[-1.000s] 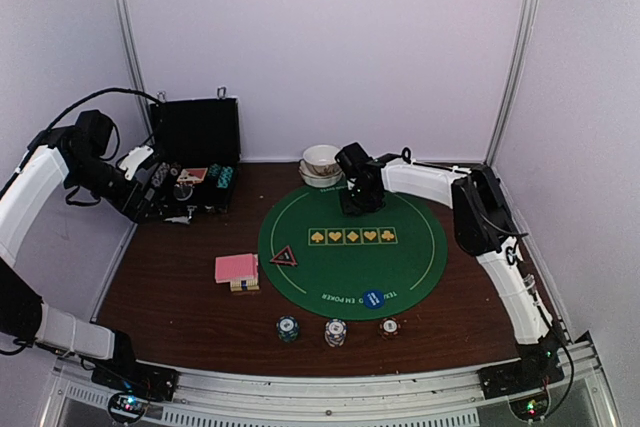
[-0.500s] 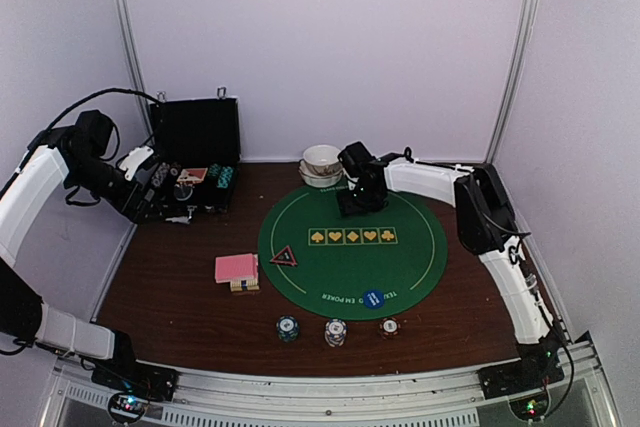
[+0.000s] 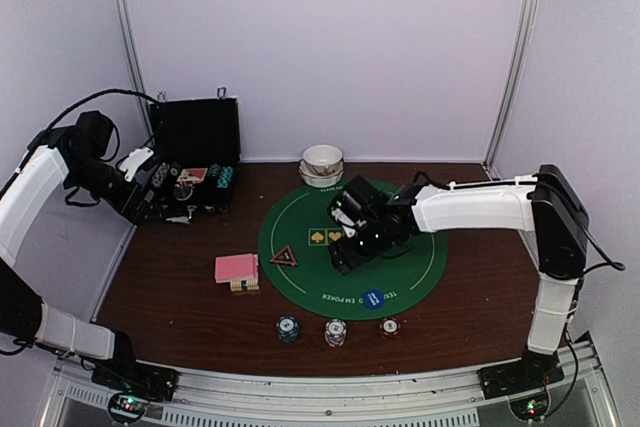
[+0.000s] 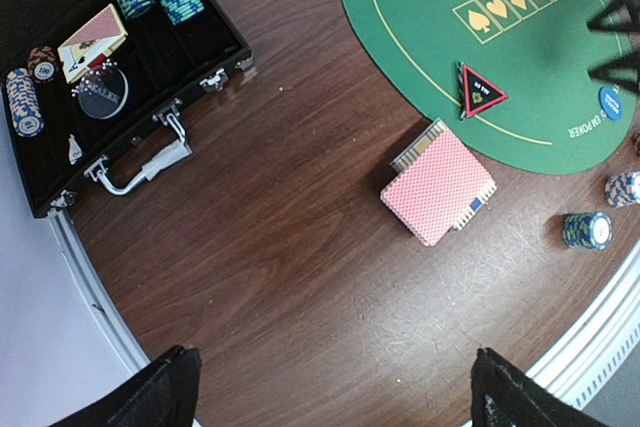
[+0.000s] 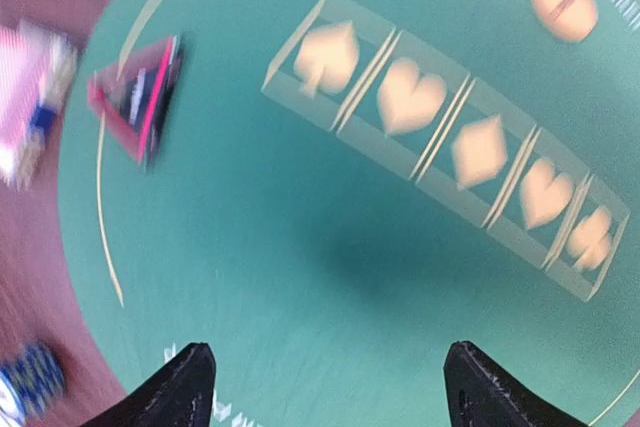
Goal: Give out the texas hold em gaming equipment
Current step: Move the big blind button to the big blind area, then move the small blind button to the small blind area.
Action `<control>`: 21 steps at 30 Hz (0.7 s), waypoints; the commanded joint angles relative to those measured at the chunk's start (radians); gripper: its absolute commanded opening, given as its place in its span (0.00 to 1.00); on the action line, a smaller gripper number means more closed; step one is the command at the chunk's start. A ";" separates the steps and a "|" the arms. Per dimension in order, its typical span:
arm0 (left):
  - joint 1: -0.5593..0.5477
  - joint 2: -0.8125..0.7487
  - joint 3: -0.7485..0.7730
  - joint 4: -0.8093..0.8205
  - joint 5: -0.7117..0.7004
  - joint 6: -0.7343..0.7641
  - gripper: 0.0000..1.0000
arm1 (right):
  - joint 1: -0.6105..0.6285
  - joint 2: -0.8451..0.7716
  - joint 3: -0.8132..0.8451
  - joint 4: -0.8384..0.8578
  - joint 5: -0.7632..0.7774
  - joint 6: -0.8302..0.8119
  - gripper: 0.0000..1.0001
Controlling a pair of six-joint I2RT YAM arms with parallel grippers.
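Triangle marker (image 5: pixel 135 97) lies apart, left of the spread right claw (image 5: pixel 327 352)

White-shelled left arm (image 3: pixel 28 197) and right arm (image 3: pixel 470 207); black joint housings (image 3: pixel 560 217); thin black cable (image 3: pixel 105 95); matte black left gripper (image 4: pixel 332 357), right gripper (image 5: pixel 329 347).

Even light; heavy blur at right wrist.

The left arm (image 3: pixel 30 197) is seen rising along the left edge of the top view and is bent at an elbow in the upper left. The left gripper (image 3: pixel 158 187) is pointed down and to the right, its jaws spread wide with nothing held. The right arm (image 3: pixel 470 207) is stretched from the right edge toward the frame's centre, where the right gripper (image 3: pixel 348 245) is tilted downward. Its jaws are parted and nothing is gripped.
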 commanded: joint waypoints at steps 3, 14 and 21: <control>0.007 -0.023 0.039 -0.018 0.013 0.015 0.98 | 0.091 -0.086 -0.178 -0.054 0.004 0.044 0.84; 0.008 -0.028 0.045 -0.028 0.021 0.009 0.97 | 0.139 -0.064 -0.241 -0.105 0.045 0.052 0.80; 0.008 -0.030 0.043 -0.029 0.023 0.006 0.98 | 0.121 -0.054 -0.240 -0.101 0.080 0.074 0.73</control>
